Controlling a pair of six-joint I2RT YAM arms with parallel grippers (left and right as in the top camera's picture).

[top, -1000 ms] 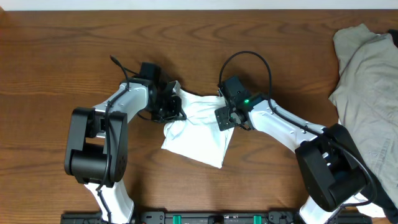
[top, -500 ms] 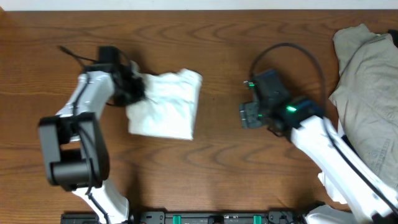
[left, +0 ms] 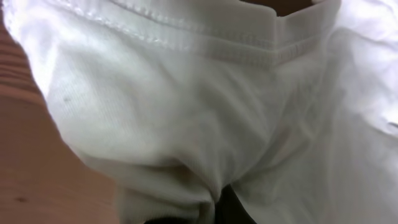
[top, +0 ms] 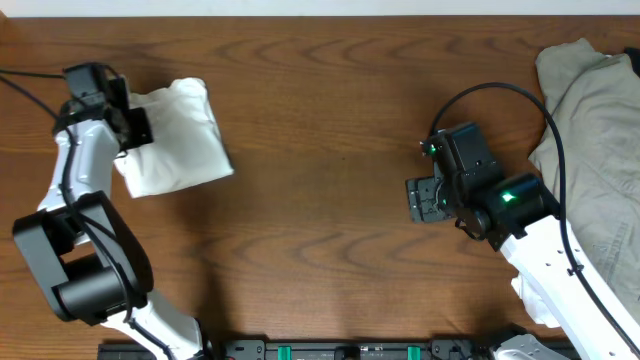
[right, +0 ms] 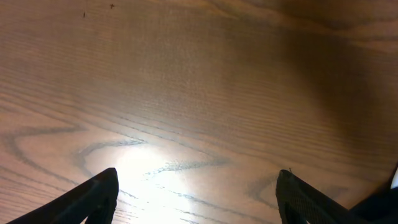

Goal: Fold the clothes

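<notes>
Two claws show from overhead: the left claw [top: 128,128] is clamped tight on the edge of the folded white T-shirt [top: 178,135] at the far left of the table [top: 320,120], and the right claw [top: 418,198] is spread wide over bare wood, near a beige-grey garment [top: 590,130]. White cloth and a stitched hem [left: 236,53] fill the left wrist view. The right wrist view shows fingertips [right: 102,193] wide apart, holding nothing.

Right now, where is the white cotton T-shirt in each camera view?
Overhead: white cotton T-shirt at upper left, pinched by the left gripper.
Left wrist: the shirt fills nearly the whole frame.
Right wrist: not in it.
Shared landmark: the brown wooden table.
</notes>
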